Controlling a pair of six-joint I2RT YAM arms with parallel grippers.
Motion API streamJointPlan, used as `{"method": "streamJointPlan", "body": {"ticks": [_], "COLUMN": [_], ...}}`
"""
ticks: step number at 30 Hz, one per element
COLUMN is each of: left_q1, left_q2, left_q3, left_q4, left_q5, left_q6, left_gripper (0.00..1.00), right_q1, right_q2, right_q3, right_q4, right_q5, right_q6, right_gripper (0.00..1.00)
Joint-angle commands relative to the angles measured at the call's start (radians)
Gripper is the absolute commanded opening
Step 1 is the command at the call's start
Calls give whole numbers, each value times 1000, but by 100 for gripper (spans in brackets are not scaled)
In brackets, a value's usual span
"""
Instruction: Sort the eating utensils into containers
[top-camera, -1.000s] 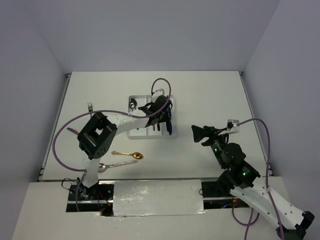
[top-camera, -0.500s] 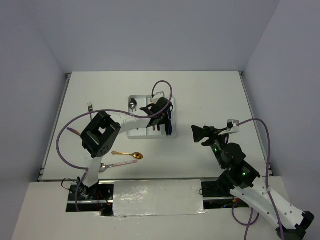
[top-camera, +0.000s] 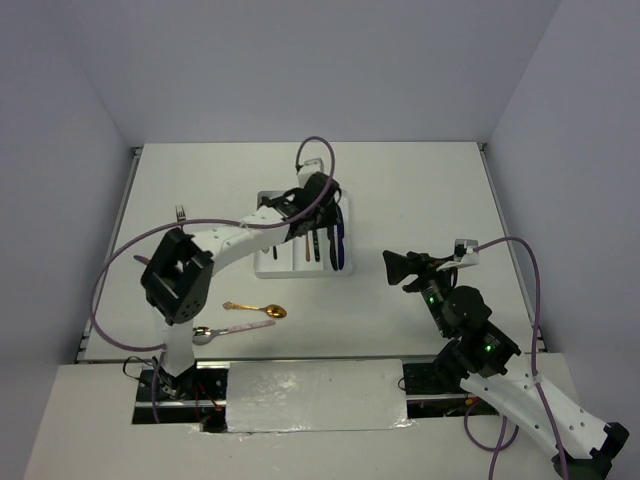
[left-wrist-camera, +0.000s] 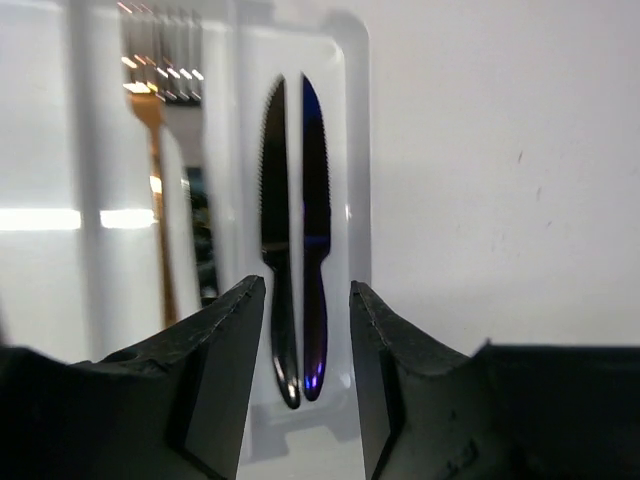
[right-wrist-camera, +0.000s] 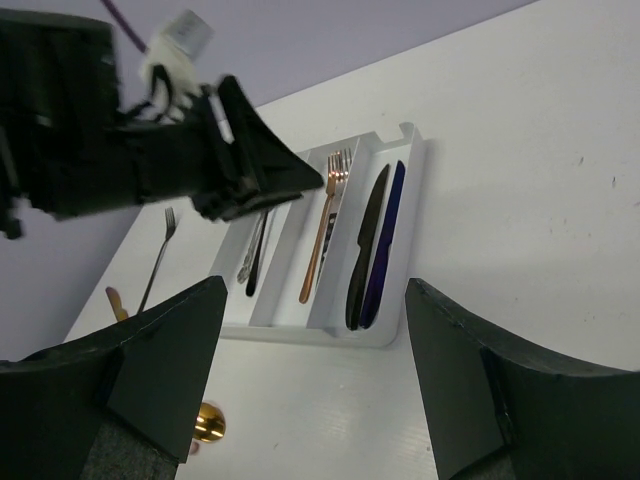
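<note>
Left gripper (left-wrist-camera: 307, 290) is being held partly open, nothing gripped, both knives (left-wrist-camera: 275, 230) lying lengthwise just below in the tray (left-wrist-camera: 355, 150). Gold spoon (top-camera: 255, 309) is lying crosswise well in front of it, nearer this arm.

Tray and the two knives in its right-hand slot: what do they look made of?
Tray: likely plastic; white, glossy, with softly rounded moulded corners.
Black knife: probably coated metal; dark mirror finish with a highlight on the handle.
Blue knife: same pattern, deep blue glossy coating; metal looks likely, but plastic cannot be ruled out.
</note>
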Motion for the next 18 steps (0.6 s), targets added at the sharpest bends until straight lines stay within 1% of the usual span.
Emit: {"method": "streamJointPlan", "body": {"ticks": [1, 2, 3, 4, 5, 6, 7, 8, 10, 11, 12, 13, 15, 16, 17, 18], "left_q1": [114, 212, 262, 298, 369, 403, 437, 513, 599, 672, 710, 772, 793, 794, 803, 804], "left_q2": [-191, -272, -314, -398, -435, -463, -507, -522, -541, -544, -543, -530, -504, -459, -425, -373], "left_q3": [-45, -85, -189, -240, -281, -350, -380, -406, -478, -521, -539, -555, -584, -593, -583, -575], "left_q4": [-48, -36, 11, 27, 29, 27, 33, 43, 78, 93, 116, 145, 174, 209, 189, 185], "left_q5": [-41, -6, 22, 6, -23, -48, -54, -24, 33, 89, 119, 139, 142, 148, 136, 121], "left_q6": [29, 25, 37, 42, 45, 51, 62, 97, 120, 146, 161, 177, 198, 216, 192, 200], "left_gripper": [52, 51, 49, 49, 50, 52, 53, 54, 54, 54, 53, 53, 53, 53, 52, 52], "right_q1": [3, 2, 3, 0, 0, 2, 0, 0, 2, 0, 0, 0, 0, 2, 2, 0], "right_q2": [5, 5, 1, -1, -5, -14, -21, -24, -39, -42, -53, -57, -70, -79, -82, -87], "right_q3": [-6, -5, -5, -8, -11, -12, -15, -20, -18, -18, -18, -21, -29, -34, -35, -37], "right_q4": [18, 16, 16, 18, 19, 21, 24, 29, 27, 24, 26, 29, 35, 38, 38, 38], "right_q5": [6, 4, 4, 1, -2, -7, -10, -22, -30, -37, -42, -46, -65, -69, -76, -77], "right_q6": [-5, -7, -7, -7, -7, -10, -10, -11, -16, -16, -19, -19, -23, -23, -25, -27], "right_gripper": [80, 80, 80, 80, 80, 80, 80, 80, 80, 80, 80, 80, 80, 80, 80, 80]}}
